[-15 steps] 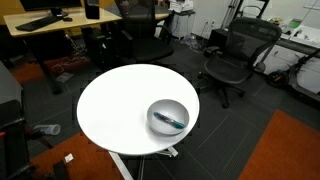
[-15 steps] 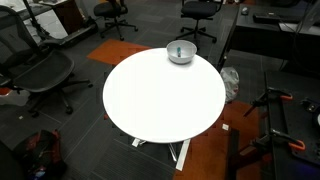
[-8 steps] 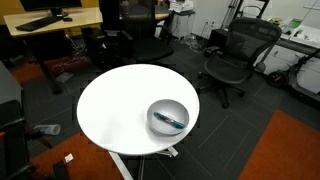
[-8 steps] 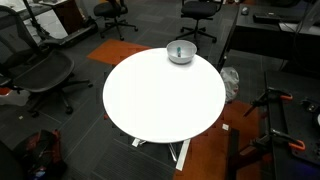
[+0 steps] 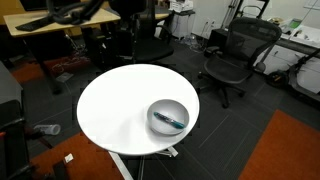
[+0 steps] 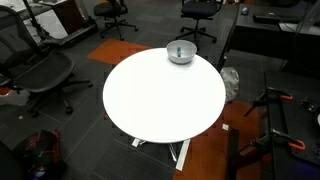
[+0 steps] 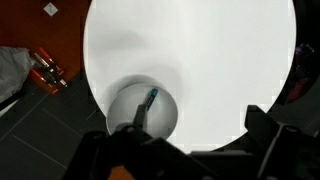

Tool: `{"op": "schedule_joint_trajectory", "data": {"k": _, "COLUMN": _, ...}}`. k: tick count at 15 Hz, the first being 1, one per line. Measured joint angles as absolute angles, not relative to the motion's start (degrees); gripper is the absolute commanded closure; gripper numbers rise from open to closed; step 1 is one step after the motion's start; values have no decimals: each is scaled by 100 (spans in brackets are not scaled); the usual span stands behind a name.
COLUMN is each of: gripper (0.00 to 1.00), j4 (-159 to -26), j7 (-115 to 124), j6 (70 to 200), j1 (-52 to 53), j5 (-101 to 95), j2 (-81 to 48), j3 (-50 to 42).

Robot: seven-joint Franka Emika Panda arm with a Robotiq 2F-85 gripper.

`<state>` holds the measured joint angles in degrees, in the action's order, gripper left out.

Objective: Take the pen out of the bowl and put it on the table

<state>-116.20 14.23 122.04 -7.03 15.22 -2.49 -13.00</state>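
- In an exterior view, the steel bowl (image 5: 168,117) sits near the rim of the round white table (image 5: 110,105), and the teal pen (image 5: 172,122) lies slanted inside the bowl, propped by the curved wall. A dark blur of arm (image 5: 88,10) shows far above the bowl, so by my read the reach is only starting.
- In an exterior view, the bowl (image 6: 181,52) is small at the table's (image 6: 160,100) far edge. The pen is a small teal shape inside it, and no arm shows.
- Wrist view: the camera looks straight down on the bowl (image 7: 143,112), with the pen (image 7: 149,101) resting against the inner slope. The gripper (image 7: 195,128) hangs beside the bowl, fingers spread wide and pinching nothing, which looks ready for a descent. Bare tabletop (image 7: 200,50) beyond the bowl offers plenty of room for the drop-off.
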Motion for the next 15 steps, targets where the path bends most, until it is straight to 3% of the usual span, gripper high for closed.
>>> {"op": "schedule_joint_trajectory", "data": {"k": 15, "gripper": 0, "j4": -11299, "j7": 3235, "j6": 13244, "j1": -708, "j5": 1334, "j2": -1716, "j3": -1321}}
